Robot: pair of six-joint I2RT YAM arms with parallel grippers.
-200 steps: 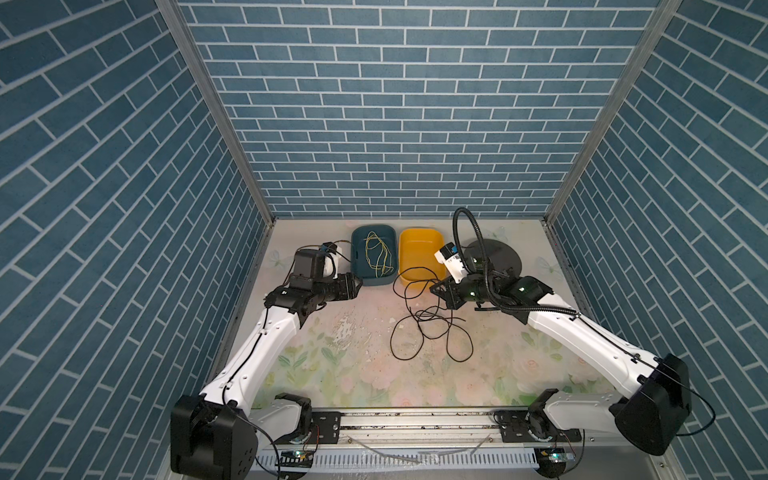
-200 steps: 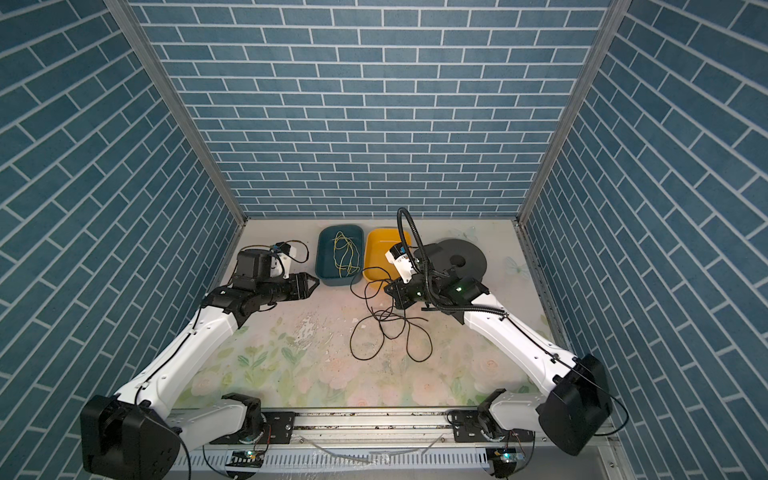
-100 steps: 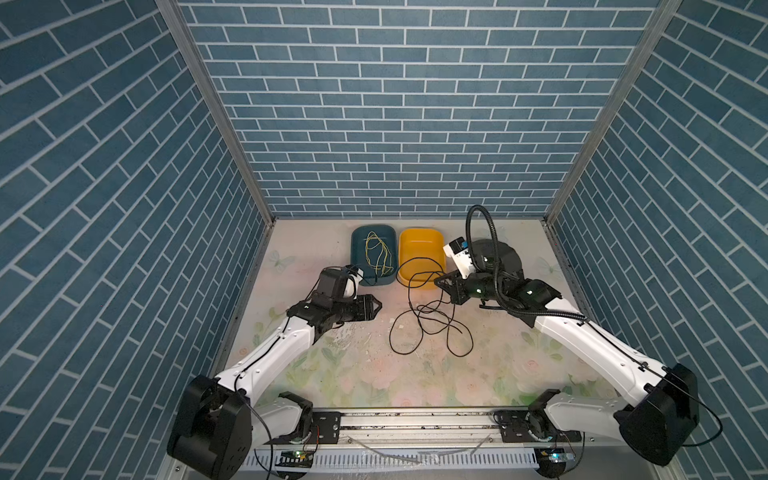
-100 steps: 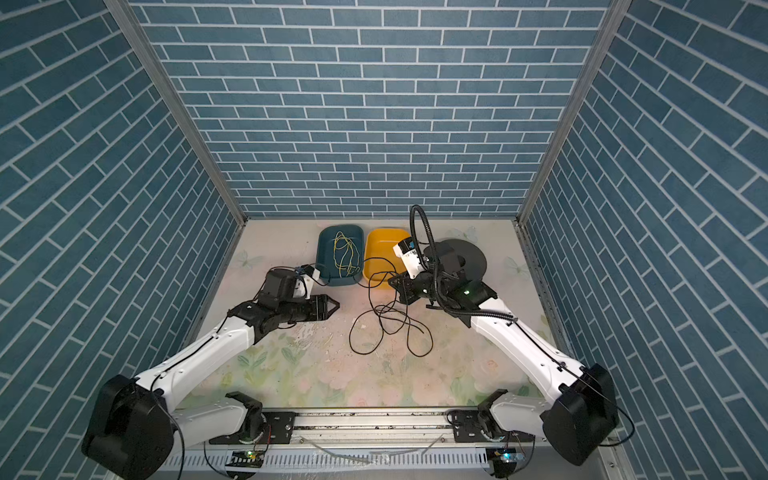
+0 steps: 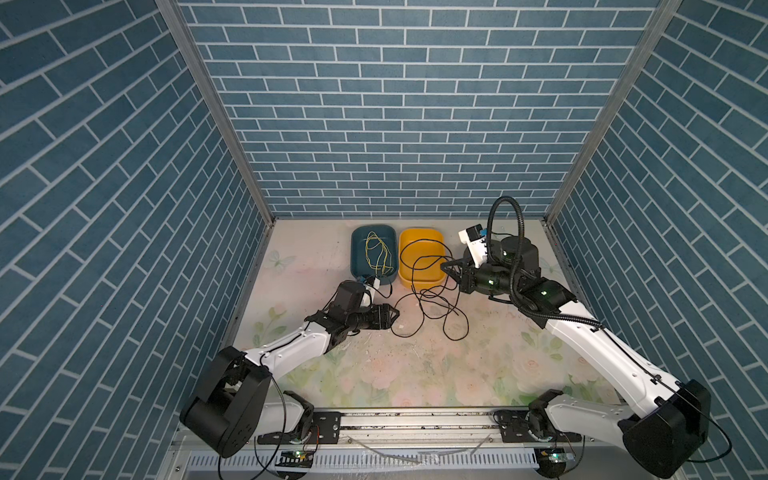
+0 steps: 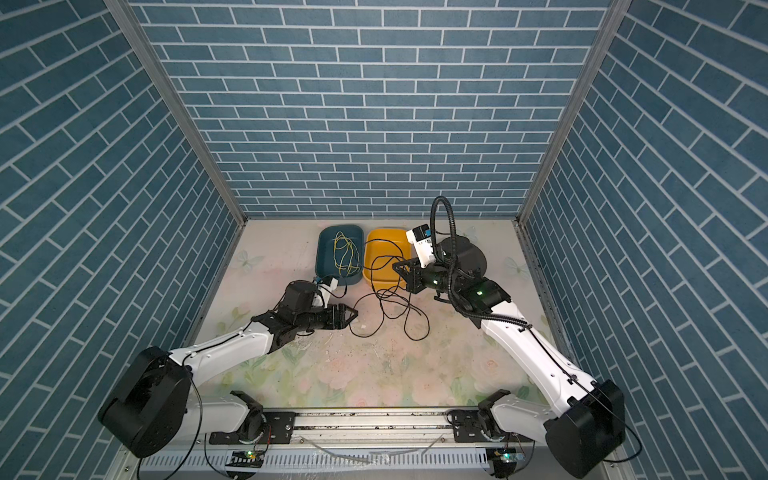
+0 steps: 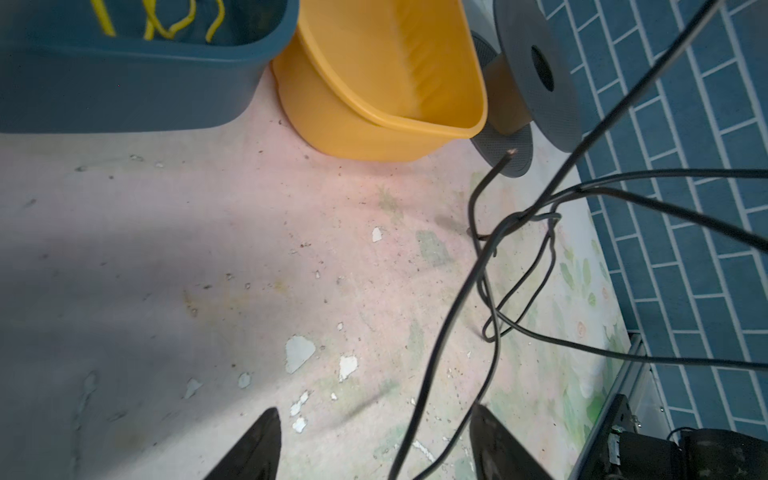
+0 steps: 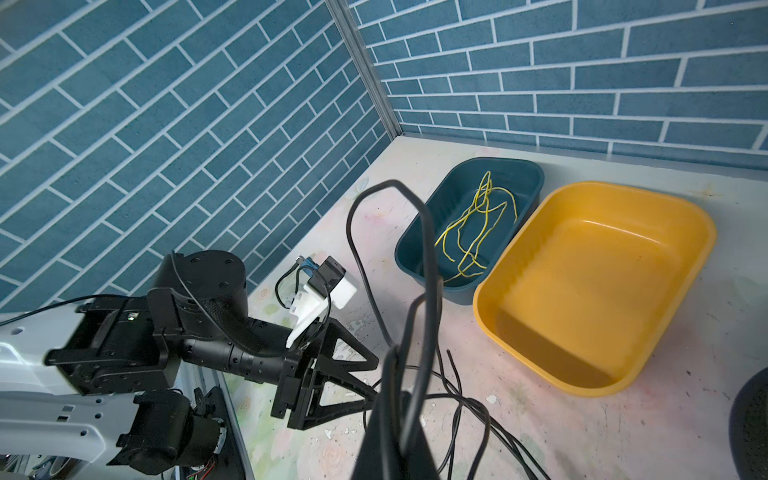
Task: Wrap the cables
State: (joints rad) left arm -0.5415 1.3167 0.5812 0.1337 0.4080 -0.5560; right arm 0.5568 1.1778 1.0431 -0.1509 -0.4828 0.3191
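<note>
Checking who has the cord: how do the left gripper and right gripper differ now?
The left gripper has its jaws apart, with a strand of the black cord passing loose between them; the right gripper is shut on that cord. The left gripper sits low over the table; the right gripper holds its strand lifted beside the yellow tub. Both point at the cord's loose loops.

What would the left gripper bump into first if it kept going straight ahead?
Probably the black cable: a strand runs between the open fingers of the left gripper, though its height is unclear.
</note>
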